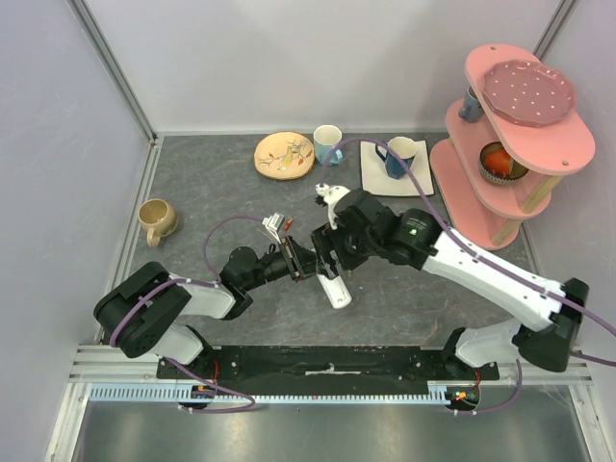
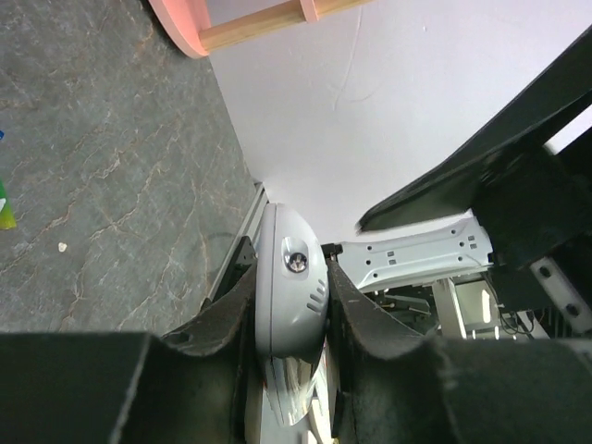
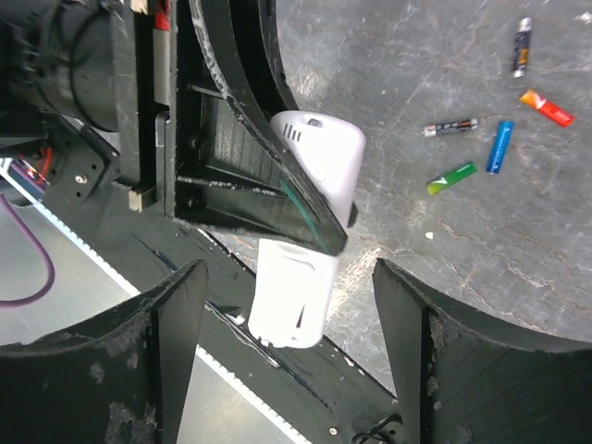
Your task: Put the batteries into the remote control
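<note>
From above, the left gripper [image 1: 306, 262] and right gripper [image 1: 332, 252] meet at mid-table around the white remote control [image 1: 334, 289]; a red battery and the tip of a green one can be seen in this view. The left wrist view shows its own jaws clamped on the remote's rounded end. The right wrist view shows the batteries [image 3: 499, 146], scattered on the table apart from the remote, and the right jaws spread wide either side of it, holding nothing.

Plain white walls [image 1: 289, 58] enclose a grey marbled tabletop [image 1: 212, 183], a pink tiered shelf [image 1: 563, 144] at right.
</note>
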`<action>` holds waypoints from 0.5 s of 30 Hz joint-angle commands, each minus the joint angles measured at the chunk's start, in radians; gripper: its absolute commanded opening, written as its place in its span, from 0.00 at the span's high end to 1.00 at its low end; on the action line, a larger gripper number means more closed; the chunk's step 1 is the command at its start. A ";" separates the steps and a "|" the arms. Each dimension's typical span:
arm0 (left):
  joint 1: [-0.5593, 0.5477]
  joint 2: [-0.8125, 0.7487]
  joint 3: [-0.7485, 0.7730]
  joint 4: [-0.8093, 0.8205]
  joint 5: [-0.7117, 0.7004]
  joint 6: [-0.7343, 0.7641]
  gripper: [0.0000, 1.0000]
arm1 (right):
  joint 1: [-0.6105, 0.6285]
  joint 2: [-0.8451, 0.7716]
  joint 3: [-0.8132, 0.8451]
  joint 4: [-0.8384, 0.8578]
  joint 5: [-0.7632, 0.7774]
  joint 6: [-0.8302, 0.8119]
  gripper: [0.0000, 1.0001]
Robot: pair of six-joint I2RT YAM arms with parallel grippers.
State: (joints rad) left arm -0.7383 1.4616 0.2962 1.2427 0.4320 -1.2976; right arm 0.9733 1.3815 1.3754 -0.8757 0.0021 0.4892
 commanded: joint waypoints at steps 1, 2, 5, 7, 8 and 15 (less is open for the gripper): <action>0.013 0.006 0.021 0.050 0.053 -0.034 0.98 | -0.044 -0.130 -0.043 0.047 0.038 0.017 0.20; 0.023 0.012 0.023 0.061 0.066 -0.043 0.98 | -0.053 -0.146 -0.070 0.061 0.029 0.022 0.20; 0.048 0.035 0.026 0.113 0.125 -0.081 0.98 | -0.099 -0.258 -0.200 0.177 0.001 0.055 0.18; 0.060 0.046 0.027 0.136 0.174 -0.104 0.98 | -0.123 -0.306 -0.306 0.297 -0.066 0.086 0.18; 0.072 0.046 0.027 0.141 0.188 -0.111 0.98 | -0.155 -0.349 -0.343 0.341 -0.120 0.098 0.17; 0.122 0.008 0.049 0.043 0.301 -0.102 0.98 | -0.268 -0.449 -0.622 0.731 -0.405 0.236 0.13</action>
State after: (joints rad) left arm -0.6369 1.5047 0.2981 1.2736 0.6331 -1.3808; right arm 0.7368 0.9680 0.8291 -0.4366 -0.1967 0.6407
